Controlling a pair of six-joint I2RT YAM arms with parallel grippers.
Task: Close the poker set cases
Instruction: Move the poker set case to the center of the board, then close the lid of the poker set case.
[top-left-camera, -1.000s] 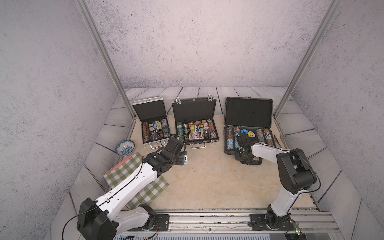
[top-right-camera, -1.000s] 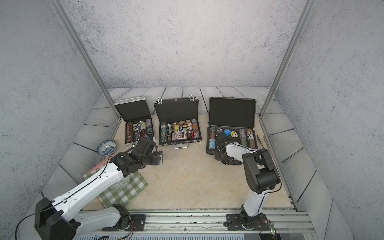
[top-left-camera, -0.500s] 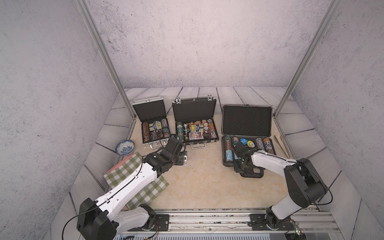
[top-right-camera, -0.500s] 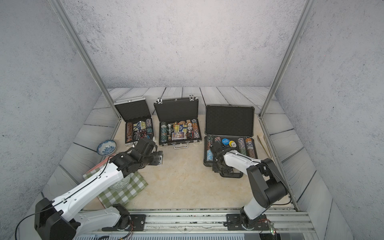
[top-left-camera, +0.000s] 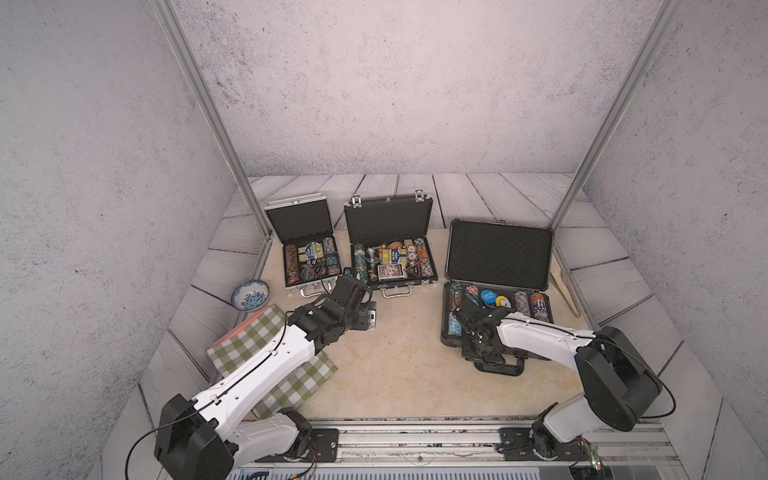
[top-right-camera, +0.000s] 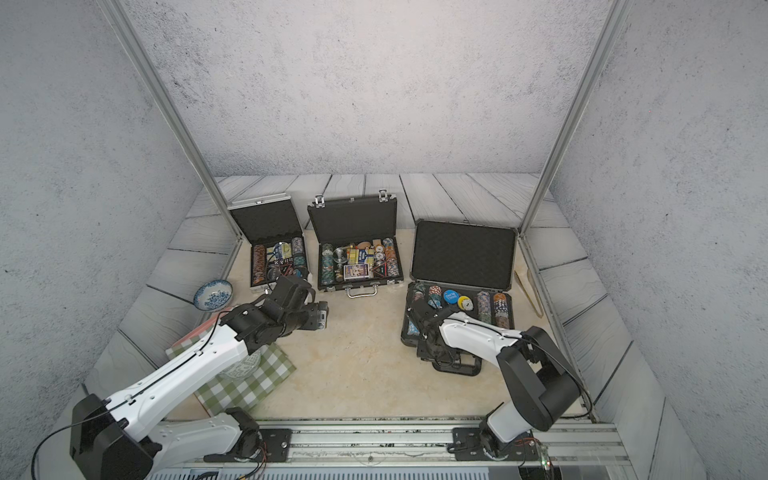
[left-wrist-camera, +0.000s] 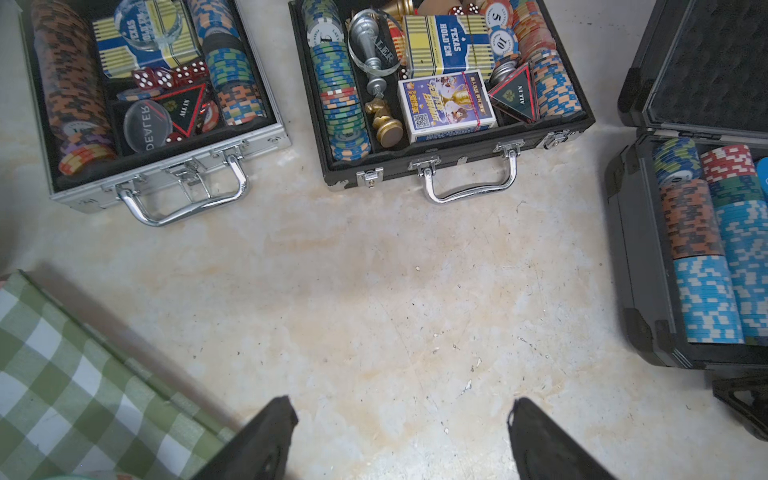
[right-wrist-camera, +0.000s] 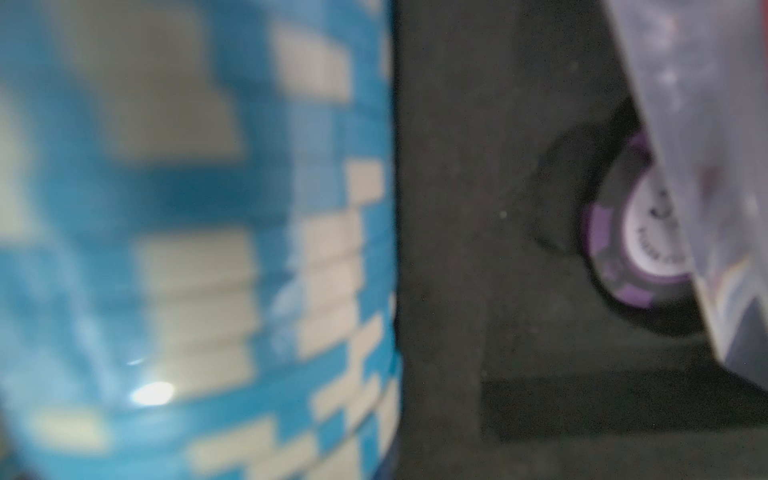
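– Hovering where, that left gripper (left-wrist-camera: 403, 405) of yours?
– Over the bare beige marbled tabletop (top-left-camera: 395, 365), in front of the small silver-framed poker case (top-left-camera: 299, 218) and the middle black poker case (top-left-camera: 388, 218). Its black fingers (left-wrist-camera: 270, 440) are spread wide, with nothing between them.
– And the cases?
– All three stand in a row with their lids up. The large black poker case (top-left-camera: 498, 253) sits nearest my right arm, its foam-lined lid tilted back and chips lying in rows in its tray.
– Your right gripper (top-left-camera: 464, 318)?
– At that large case's front edge, by its handle, on the side toward the middle case, right by a blue-and-white chip stack (right-wrist-camera: 187, 249). My wrist camera is so close that nearly everything blurs, apart from a purple chip (right-wrist-camera: 648, 249) in a dark recess. Whether the jaws are parted or pinching anything, I cannot tell.
– Anything else around?
– A blue-and-white patterned bowl (top-left-camera: 250, 295) near the silver case, and a green-and-white checked cloth (top-left-camera: 249, 340) under my left arm.
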